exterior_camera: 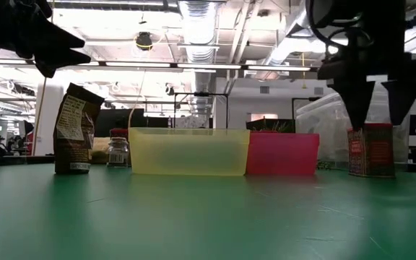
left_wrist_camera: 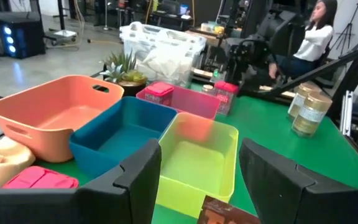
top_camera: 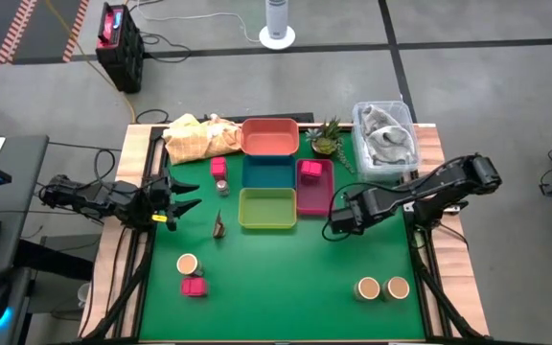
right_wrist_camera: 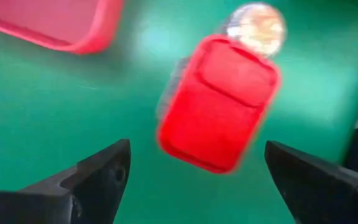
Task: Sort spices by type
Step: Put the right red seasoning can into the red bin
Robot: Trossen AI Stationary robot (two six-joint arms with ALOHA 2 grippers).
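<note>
Green matting is seen covering the counter (top_camera: 286, 278), with four plastic trays grouped toward its far middle: a coral tray (top_camera: 270, 136), a teal tray (top_camera: 268, 172), a yellow-green tray (top_camera: 267, 208) and a magenta tray (top_camera: 315, 188). One pink squarish spice box (top_camera: 310, 170) is seen lying inside the magenta tray.

Over to the right gripper (top_camera: 333, 228), held just off the near corner of the magenta tray, fingers spread wide and released; through its wrist view a red-lidded spice box (right_wrist_camera: 217, 102) is framed below, untouched, a round jar top (right_wrist_camera: 255, 27) just beside it.

The left gripper (top_camera: 186, 196) is parked at the counter's left edge, fingers parted, nothing gripped.

Smaller items now: two tan-topped round jars (top_camera: 381, 287) are spotted near the front right, another tan-topped jar (top_camera: 188, 264) with a pink box (top_camera: 194, 286) at the front left, and a brown spice pouch (top_camera: 218, 226) beside the yellow-green tray.
</note>
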